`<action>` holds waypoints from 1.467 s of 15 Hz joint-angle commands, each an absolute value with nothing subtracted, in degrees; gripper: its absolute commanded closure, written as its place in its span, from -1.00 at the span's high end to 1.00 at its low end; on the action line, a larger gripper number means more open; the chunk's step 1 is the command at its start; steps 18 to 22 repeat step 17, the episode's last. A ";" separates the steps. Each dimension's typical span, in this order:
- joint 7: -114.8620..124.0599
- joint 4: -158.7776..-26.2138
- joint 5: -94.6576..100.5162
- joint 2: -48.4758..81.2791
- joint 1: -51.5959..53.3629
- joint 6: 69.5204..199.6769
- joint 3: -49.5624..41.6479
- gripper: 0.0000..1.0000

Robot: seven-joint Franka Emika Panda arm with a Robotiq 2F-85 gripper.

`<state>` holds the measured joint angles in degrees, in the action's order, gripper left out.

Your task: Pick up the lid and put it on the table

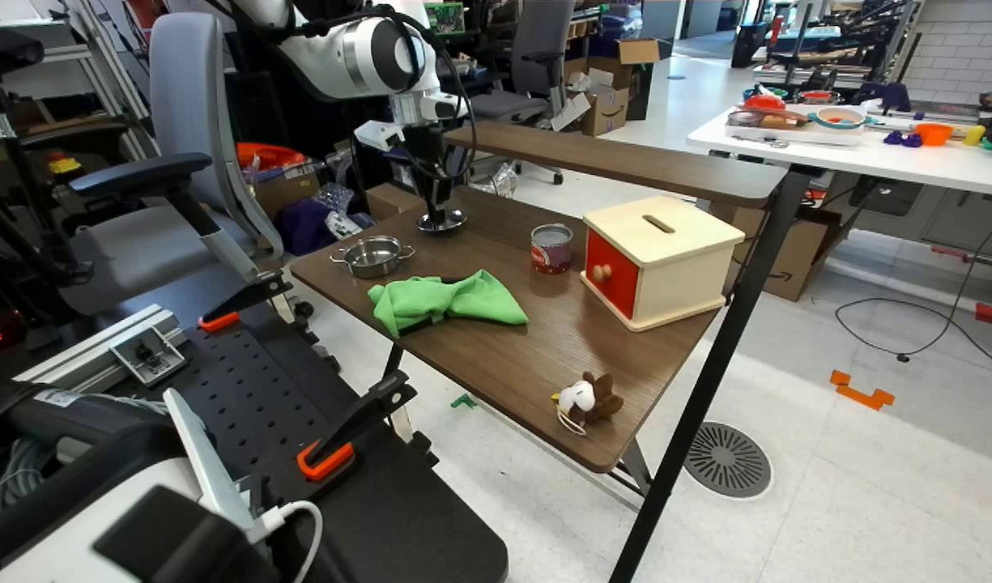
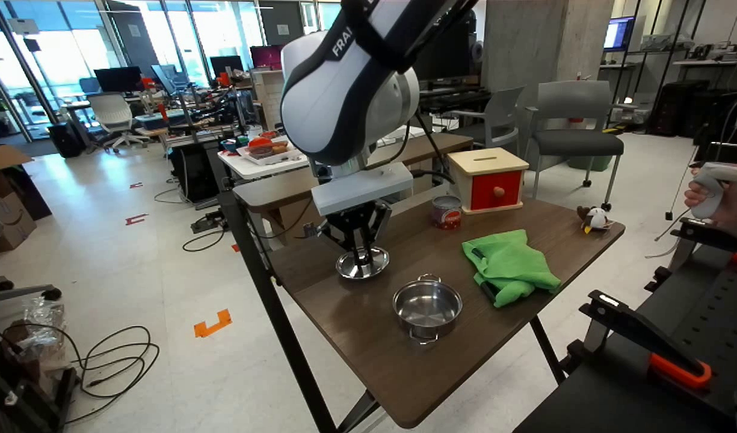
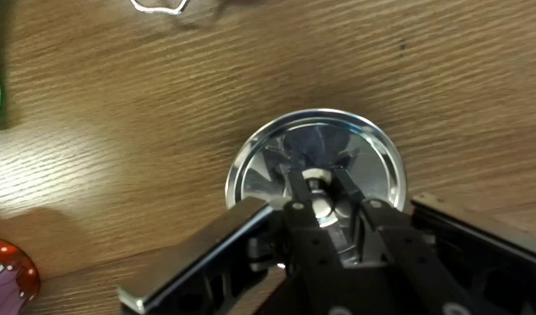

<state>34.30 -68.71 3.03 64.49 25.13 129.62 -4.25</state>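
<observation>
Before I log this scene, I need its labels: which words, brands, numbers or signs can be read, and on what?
"FRA": on the robot arm; the rest is unclear.
Can: label too small to read.
Cardboard box: print too blurred to read.
Lid: no text visible.

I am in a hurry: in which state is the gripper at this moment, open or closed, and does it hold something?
Gripper: looks closed, holding the lid by the small knob at its centre.
</observation>
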 commanded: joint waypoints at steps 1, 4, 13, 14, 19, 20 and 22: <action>34.36 -61.14 4.11 69.12 24.80 125.76 -4.38 -0.90; 34.08 -59.15 3.83 70.16 24.76 123.09 -3.96 0.06; 34.49 -75.17 2.53 55.43 25.31 127.31 -4.48 1.00; 34.23 -77.30 2.70 53.56 24.98 125.22 -4.82 1.00; 34.57 -72.54 3.84 56.78 24.33 125.09 -3.75 1.00; 34.57 -72.54 3.84 56.78 24.33 125.09 -3.75 1.00; 34.57 -72.54 3.84 56.78 24.33 125.09 -3.75 1.00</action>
